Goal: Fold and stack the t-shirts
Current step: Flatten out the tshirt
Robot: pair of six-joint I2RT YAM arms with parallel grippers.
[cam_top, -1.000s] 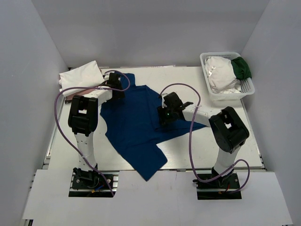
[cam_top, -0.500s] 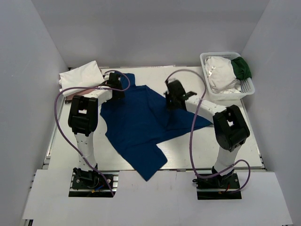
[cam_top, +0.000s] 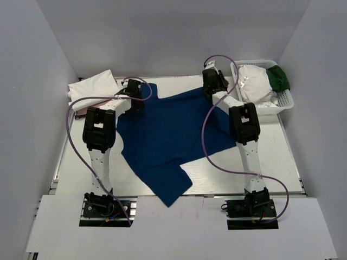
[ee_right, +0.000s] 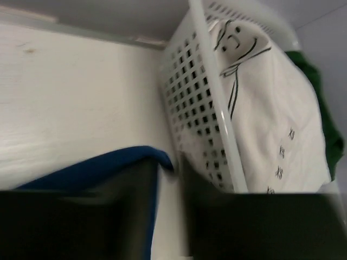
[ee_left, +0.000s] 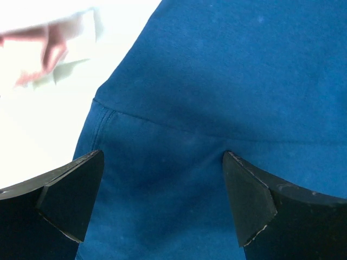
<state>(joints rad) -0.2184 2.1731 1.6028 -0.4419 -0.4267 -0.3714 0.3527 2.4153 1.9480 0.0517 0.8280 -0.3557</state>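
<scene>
The royal-blue t-shirt (cam_top: 162, 135) lies spread over the table's middle, one end hanging over the front edge. My left gripper (cam_top: 140, 92) is open just above its back left corner; the left wrist view shows the fingers wide apart (ee_left: 162, 200) over blue cloth (ee_left: 217, 81). My right gripper (cam_top: 213, 86) is at the back, next to the basket, partly open around the shirt's far right edge; blue cloth (ee_right: 92, 168) drapes at its fingertips (ee_right: 169, 179). A white t-shirt (cam_top: 255, 84) and a dark green one (cam_top: 279, 77) lie in the basket. Another white shirt (cam_top: 92, 86) lies back left.
The white lattice basket (cam_top: 237, 81) stands at the back right, its wall (ee_right: 200, 97) very close to my right fingers. A pale pink patch (ee_left: 49, 49) shows blurred by the white cloth at the back left. Grey walls enclose the table.
My right gripper has moved from the table's middle to the back right by the basket, pulling the blue shirt's edge with it. The left arm has barely moved.
</scene>
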